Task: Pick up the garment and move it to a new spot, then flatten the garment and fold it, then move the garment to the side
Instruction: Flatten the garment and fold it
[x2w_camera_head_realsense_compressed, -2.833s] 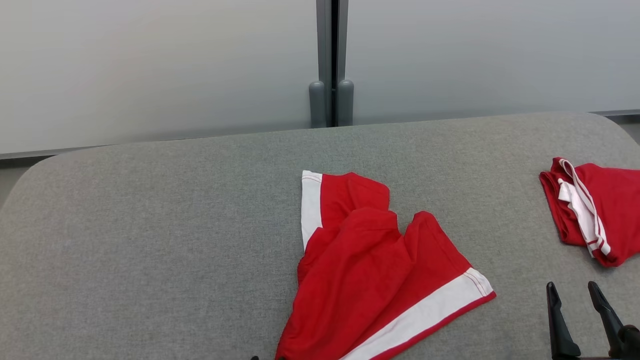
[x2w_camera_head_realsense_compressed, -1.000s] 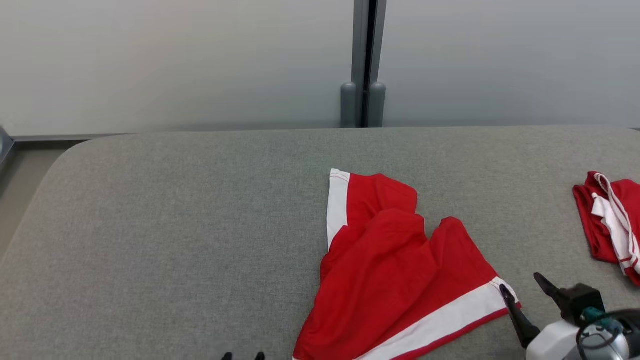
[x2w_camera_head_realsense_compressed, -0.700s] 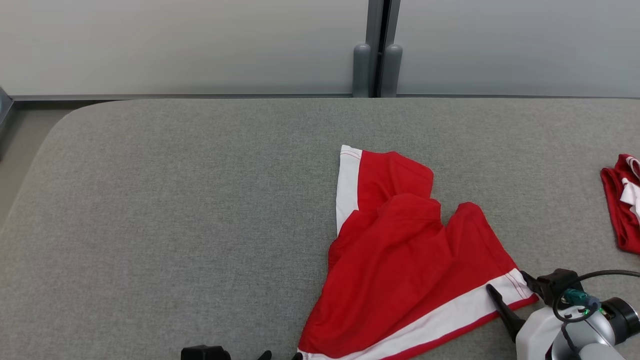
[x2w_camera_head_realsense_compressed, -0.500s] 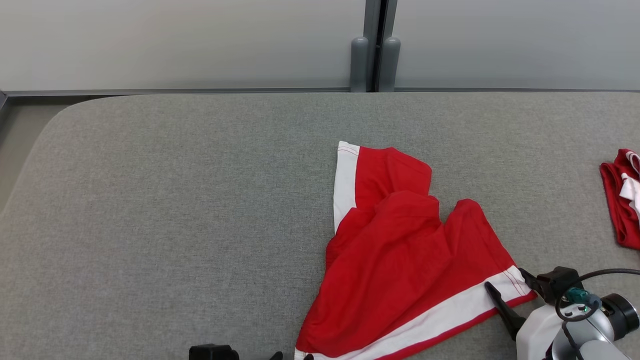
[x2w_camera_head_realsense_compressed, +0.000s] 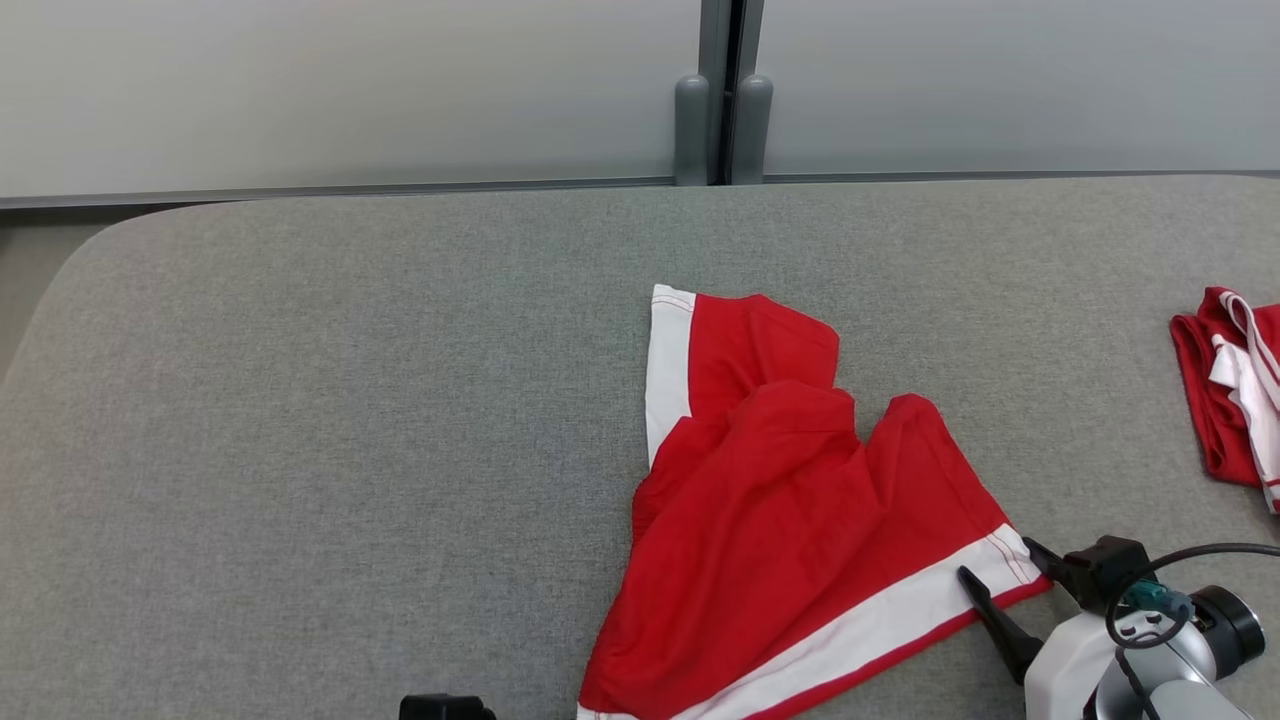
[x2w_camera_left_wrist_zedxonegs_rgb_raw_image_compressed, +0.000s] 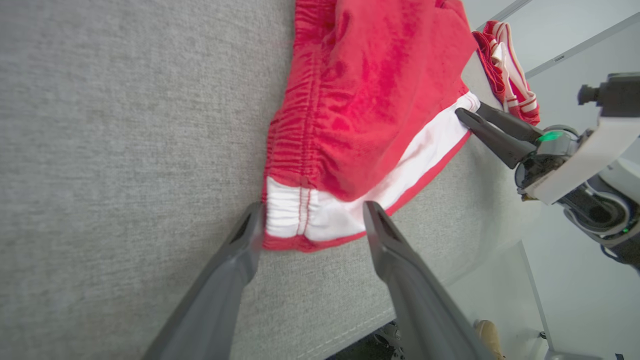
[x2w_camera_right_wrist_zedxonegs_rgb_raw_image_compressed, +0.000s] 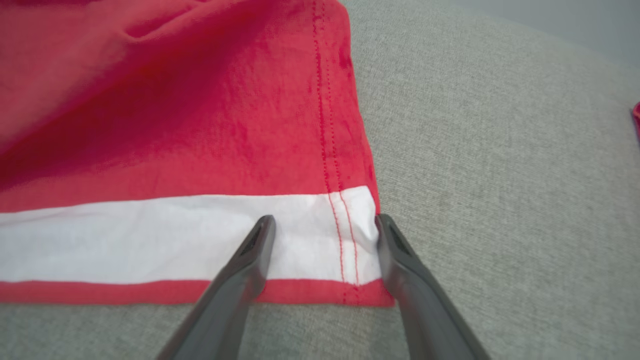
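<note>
- Currently the red garment (x2w_camera_head_realsense_compressed: 790, 520) lies rumpled on the grey counter (x2w_camera_head_realsense_compressed: 350, 400), right of centre, with its waistband corner near the front edge.
- Left hand (x2w_camera_left_wrist_zedxonegs_rgb_raw_image_compressed: 312, 210): fingers spread, one either side of the white-banded waistband corner, not closed on it.
- Right hand (x2w_camera_right_wrist_zedxonegs_rgb_raw_image_compressed: 325, 220): fingers spread, straddling the white-striped hem corner on the garment's right.
- Second red-and-white garment (x2w_camera_head_realsense_compressed: 1225, 390): bunched at the counter's far right, well apart.

Garment (x2w_camera_head_realsense_compressed: 780, 510), red bundle (x2w_camera_head_realsense_compressed: 1215, 400) on grey bench (x2w_camera_head_realsense_compressed: 300, 400)

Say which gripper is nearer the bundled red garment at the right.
Right. The right gripper is at the spread shorts' corner facing the bundle; the left gripper is at their front waistband corner.
</note>
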